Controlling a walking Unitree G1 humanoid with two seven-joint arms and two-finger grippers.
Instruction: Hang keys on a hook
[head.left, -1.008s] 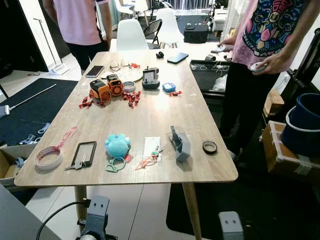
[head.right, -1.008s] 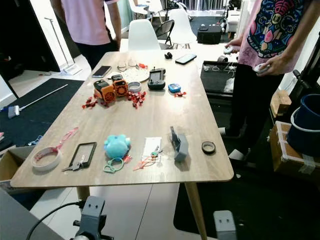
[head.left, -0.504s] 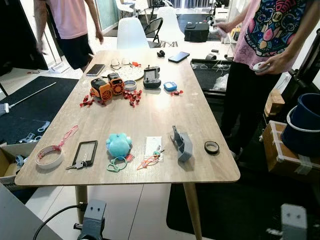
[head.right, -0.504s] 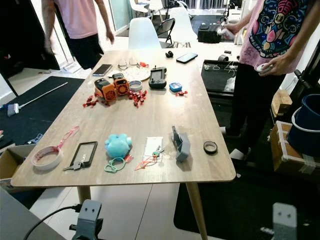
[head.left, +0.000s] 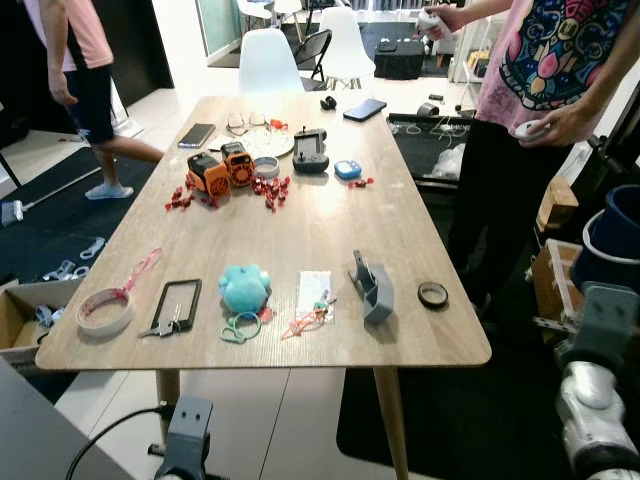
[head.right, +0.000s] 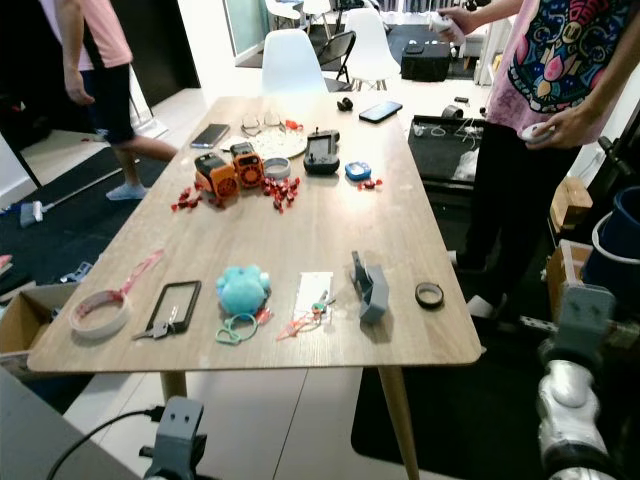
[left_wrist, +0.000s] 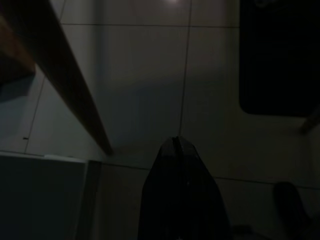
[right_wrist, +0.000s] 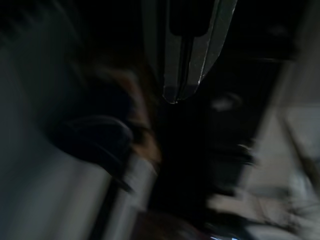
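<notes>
Before me stands a wooden table (head.left: 300, 215). The keys (head.left: 308, 318) lie near its front edge on a black frame (head.left: 314, 292), with a teal plush just beside them at three o'clock and the grey hook stand further along. A black ring (head.left: 433, 295) sits at three o'clock of the stand. Orange toys (head.left: 218, 169) are grouped well beyond, at eleven o'clock.

My left gripper (left_wrist: 175, 142) hangs low over dim tiled floor, jaws pressed together, holding nothing. My right gripper (right_wrist: 172, 97) shows blurred in darkness, jaws likewise closed and empty; its silver arm (head.left: 598, 400) is at five o'clock of the table.

A person (head.left: 545, 90) stands at the table's right side.
</notes>
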